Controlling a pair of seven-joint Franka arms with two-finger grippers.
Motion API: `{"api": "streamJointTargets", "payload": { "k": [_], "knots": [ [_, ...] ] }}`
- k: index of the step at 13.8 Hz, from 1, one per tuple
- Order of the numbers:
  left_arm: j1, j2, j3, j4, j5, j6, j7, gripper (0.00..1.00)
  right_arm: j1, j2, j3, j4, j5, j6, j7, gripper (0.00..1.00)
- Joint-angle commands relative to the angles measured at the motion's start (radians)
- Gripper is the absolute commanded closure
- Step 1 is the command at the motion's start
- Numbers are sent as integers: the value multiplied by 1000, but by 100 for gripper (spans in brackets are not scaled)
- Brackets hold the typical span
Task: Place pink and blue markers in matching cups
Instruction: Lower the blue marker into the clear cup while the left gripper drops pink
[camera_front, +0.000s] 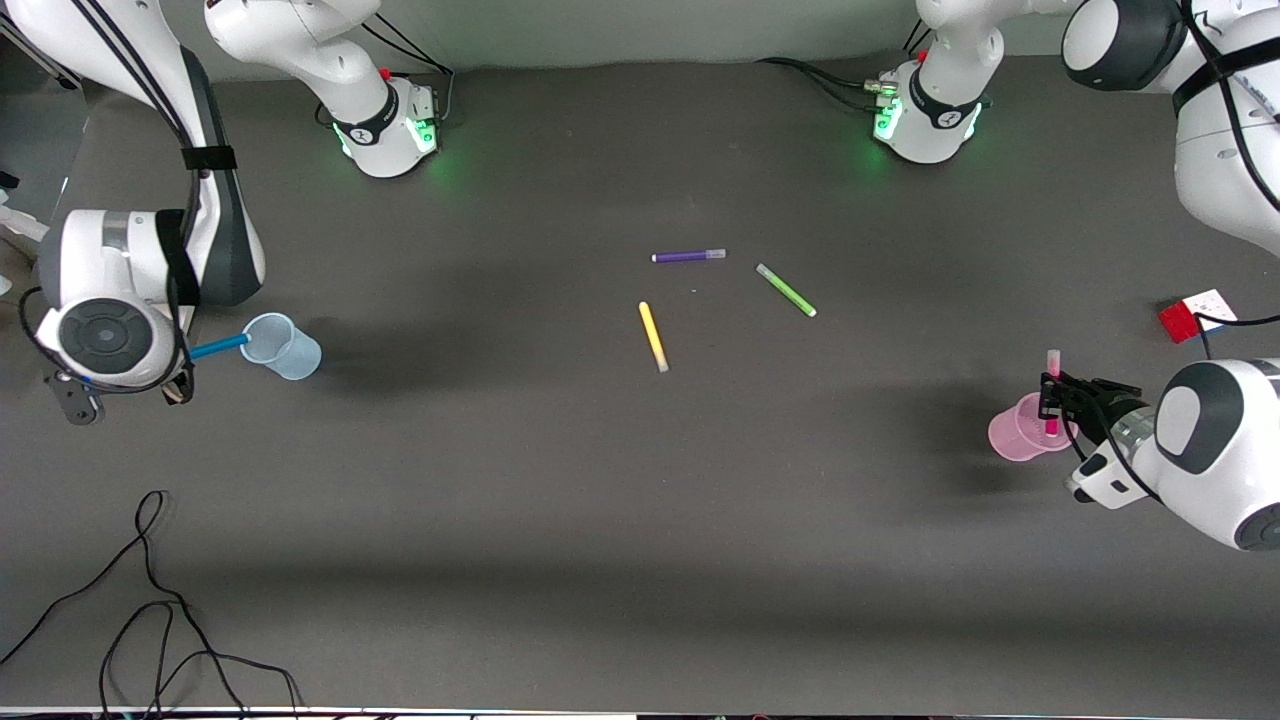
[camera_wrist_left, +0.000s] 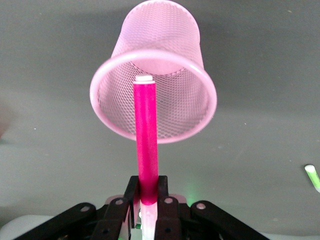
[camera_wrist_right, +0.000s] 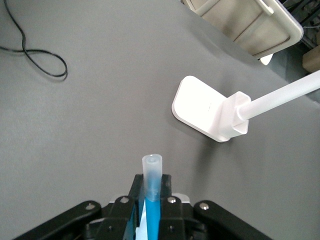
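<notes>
My left gripper (camera_front: 1051, 400) is shut on the pink marker (camera_front: 1053, 362) and holds it over the light pink cup (camera_front: 1018, 432) at the left arm's end of the table. In the left wrist view the pink marker (camera_wrist_left: 146, 135) points from the gripper (camera_wrist_left: 148, 194) into the mouth of the pink cup (camera_wrist_left: 165, 30). My right gripper (camera_front: 187, 357), mostly hidden under its wrist, is shut on the blue marker (camera_front: 218, 347), whose end reaches the rim of the pale blue cup (camera_front: 287, 347). The right wrist view shows the blue marker (camera_wrist_right: 153, 205) in the gripper (camera_wrist_right: 152, 192), but not the blue cup.
A purple marker (camera_front: 688, 256), a light-green marker (camera_front: 786, 290) and a yellow marker (camera_front: 653, 336) lie mid-table. A red and white block (camera_front: 1197, 316) sits near the left arm. A black cable (camera_front: 150, 600) lies near the front edge. A white stand (camera_wrist_right: 207, 107) shows in the right wrist view.
</notes>
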Motion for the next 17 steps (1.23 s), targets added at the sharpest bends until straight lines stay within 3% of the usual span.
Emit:
{"api": "streamJointTargets", "payload": {
  "k": [1,2,3,4,8,14,17],
  "knots": [
    [-21,21,16,36,13,1,-17,94,10,-39,-1,-73,-50,104,172,100],
    [-21,22,16,34,13,3,-27,78,11,-38,1,-77,-50,108,194,100],
    [-21,22,16,34,13,9,-27,30,11,-39,1,-97,-50,108,212,100],
    [-21,22,16,33,15,20,-28,0,11,-42,-1,-120,-52,108,246,100],
    [-42,-11,13,33,52,23,-28,0,14,-42,2,-181,-108,111,320,100],
    [-21,-264,1,-36,26,44,80,0,40,-6,5,-188,-110,111,360,98],
    [14,-440,1,-181,-35,150,99,0,45,-4,5,-186,-108,102,373,55]
  ]
}}
